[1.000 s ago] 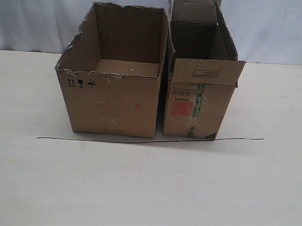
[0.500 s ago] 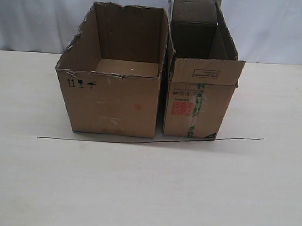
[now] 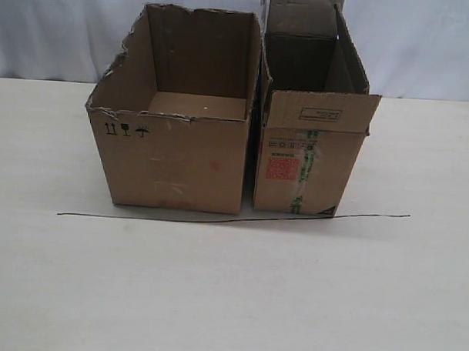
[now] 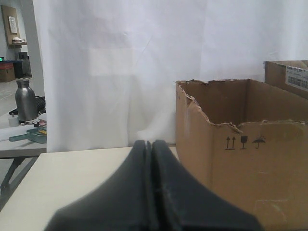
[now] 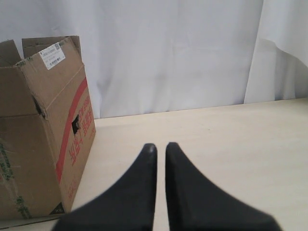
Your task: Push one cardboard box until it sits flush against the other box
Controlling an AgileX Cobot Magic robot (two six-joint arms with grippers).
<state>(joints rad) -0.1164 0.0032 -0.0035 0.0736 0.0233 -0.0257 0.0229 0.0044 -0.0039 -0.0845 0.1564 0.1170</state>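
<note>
Two boxes stand on the desk (image 3: 215,298): the cardboard box (image 3: 308,159) just beside the other box (image 3: 173,158), a dark sliver between them. The left tool (image 4: 150,143) is pressed together and the right tool (image 5: 160,146) shows a thin gap; both are empty.

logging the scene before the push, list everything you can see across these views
cardboard box: one, brown with red print and green tape, on the table, right of the other box in the exterior view
other box: one, plain brown with a ragged rim, on the left, close beside it
thin line: one, dark, on the table along the front of both boxes
table: one, pale cream, under both boxes
curtain: white, behind the table
bottle: one, grey metal, on a side table past the curtain's edge
left gripper: one, black, fingers together, holding nothing
right gripper: one, black, narrow gap between fingers, holding nothing
</note>
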